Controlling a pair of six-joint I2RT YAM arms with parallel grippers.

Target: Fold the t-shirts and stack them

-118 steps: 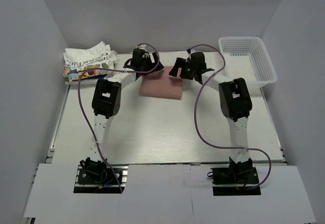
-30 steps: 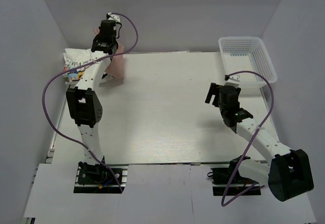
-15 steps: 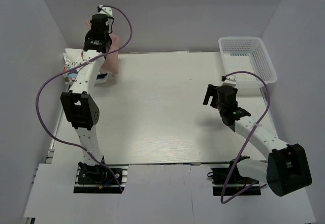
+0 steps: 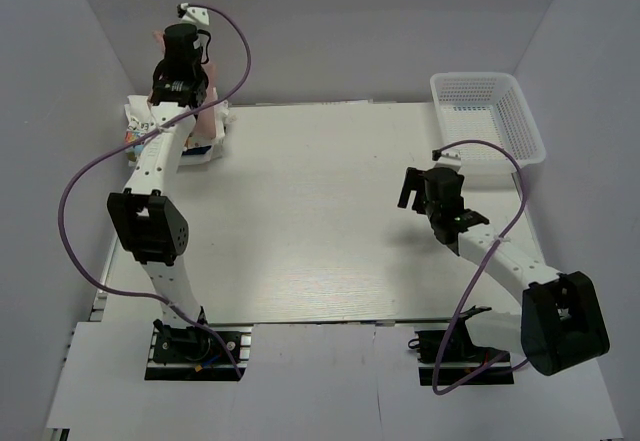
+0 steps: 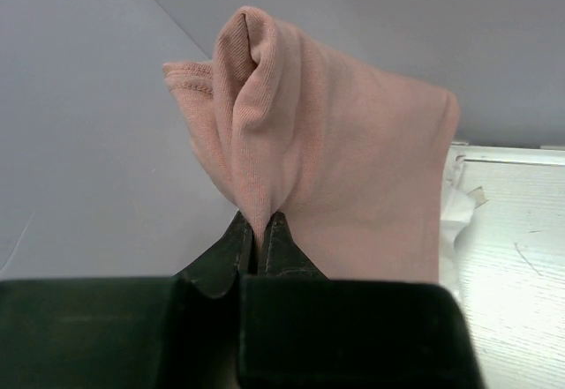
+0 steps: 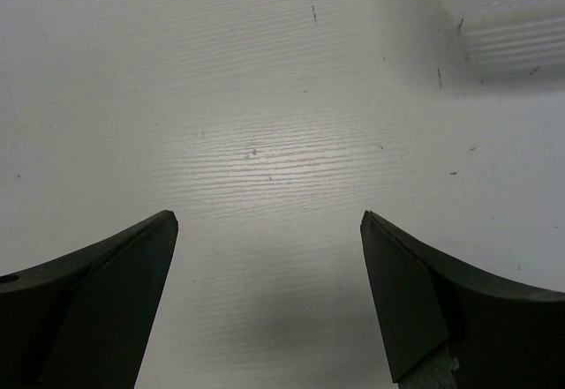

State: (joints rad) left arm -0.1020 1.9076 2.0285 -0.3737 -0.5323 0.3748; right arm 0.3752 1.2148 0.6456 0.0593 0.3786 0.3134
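Pale wood-grain tabletop (image 4: 320,231) w/ soft glare patch near centre. Plain grey-lilac walls (image 4: 350,31) at 9, 12 & 3 o'clock. White board (image 4: 330,381) along 6 o'clock edge. Even, diffuse light.

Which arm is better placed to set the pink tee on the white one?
Left. The left gripper is shut on the pink tee, hanging by the white tee; the right gripper is open over bare table.

Middle of the table (image 4: 320,221) is bare — wide passage. Obstacles at its far corners: white mesh basket (image 4: 487,119) far right; white t-shirt (image 4: 138,116) far left, left arm (image 4: 160,166) and hanging pink t-shirt (image 5: 327,160) above it.
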